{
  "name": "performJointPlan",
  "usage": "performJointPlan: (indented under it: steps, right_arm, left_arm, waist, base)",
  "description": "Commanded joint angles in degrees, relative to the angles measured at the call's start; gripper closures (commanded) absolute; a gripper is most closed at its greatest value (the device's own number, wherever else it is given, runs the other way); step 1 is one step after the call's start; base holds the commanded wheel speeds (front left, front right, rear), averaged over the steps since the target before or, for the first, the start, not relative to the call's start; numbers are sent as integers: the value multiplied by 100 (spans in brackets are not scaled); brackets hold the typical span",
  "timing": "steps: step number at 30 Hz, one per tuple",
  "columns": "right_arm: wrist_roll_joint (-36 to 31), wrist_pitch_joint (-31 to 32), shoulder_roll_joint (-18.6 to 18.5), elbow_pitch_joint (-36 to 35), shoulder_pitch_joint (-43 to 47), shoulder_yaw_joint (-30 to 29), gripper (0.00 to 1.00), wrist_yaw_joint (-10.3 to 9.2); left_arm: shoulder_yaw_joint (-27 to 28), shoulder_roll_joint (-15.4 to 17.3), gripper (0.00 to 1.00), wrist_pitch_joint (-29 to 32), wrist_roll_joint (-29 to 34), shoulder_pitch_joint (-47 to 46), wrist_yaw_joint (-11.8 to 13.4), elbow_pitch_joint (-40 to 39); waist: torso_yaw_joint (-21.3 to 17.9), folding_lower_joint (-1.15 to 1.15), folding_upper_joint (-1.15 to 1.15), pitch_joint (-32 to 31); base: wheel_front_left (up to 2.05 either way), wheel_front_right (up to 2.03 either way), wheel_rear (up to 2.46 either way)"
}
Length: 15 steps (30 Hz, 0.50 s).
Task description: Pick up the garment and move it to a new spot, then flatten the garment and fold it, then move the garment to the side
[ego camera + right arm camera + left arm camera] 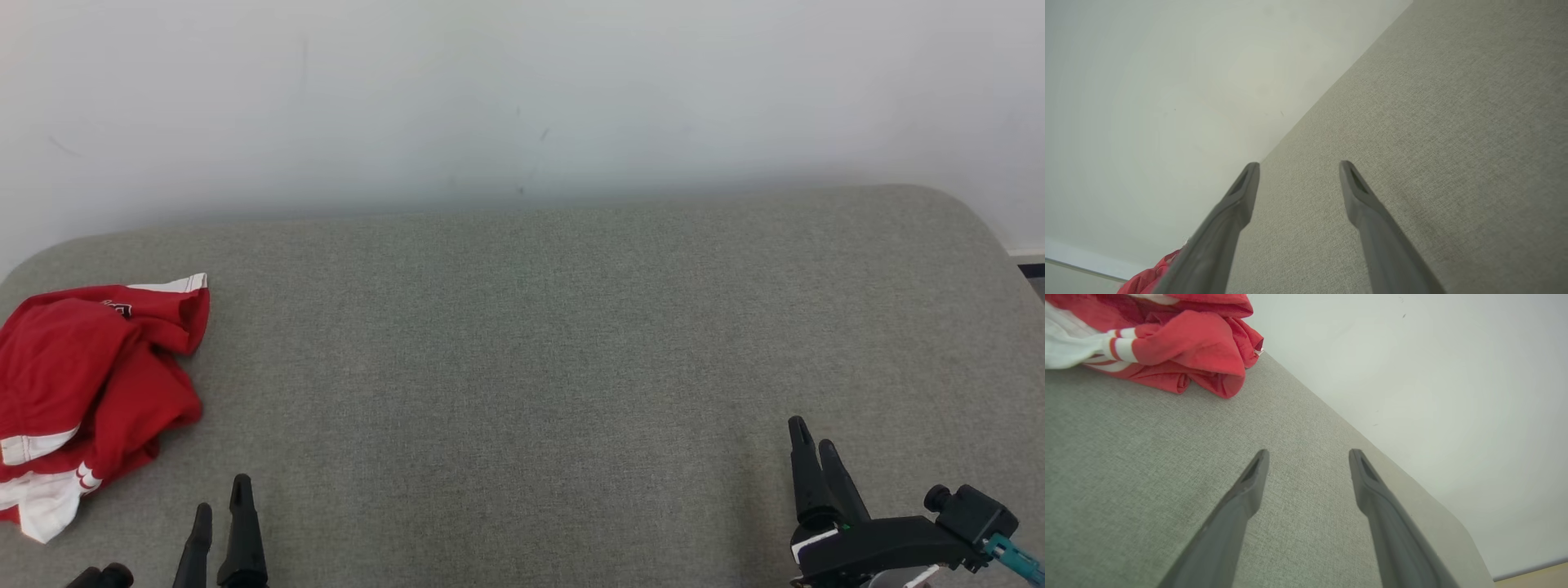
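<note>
Red garment (90,384) sits crumpled at the left end of the grey fabric surface (531,367), near my left gripper (222,496), which like the right gripper (812,435) is wide open and empty, so I'd say nothing's done yet lol.

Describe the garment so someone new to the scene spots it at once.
Start at the wide grey fabric-covered surface against the white wall. At its left edge lies a crumpled garment. Its bright red cloth with white trim and stripes stands out from the plain grey around it.
</note>
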Motion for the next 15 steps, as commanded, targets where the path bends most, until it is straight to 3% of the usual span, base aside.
performJointPlan:
  steps: [1,15]
  right_arm:
    - [-135,-46,-50,-38,-6,30,0,-5]
    - [-1073,-301,-110,125,-136,198,0,-6]
  left_arm:
    - [13,27,0,-43,174,-8,-4,-66]
    - [-29,36,0,-299,1318,-72,-10,1]
  waist:
    - [0,0,0,3]
    - [-17,0,0,32]
  base:
    - [0,0,0]
    - [0,0,0]
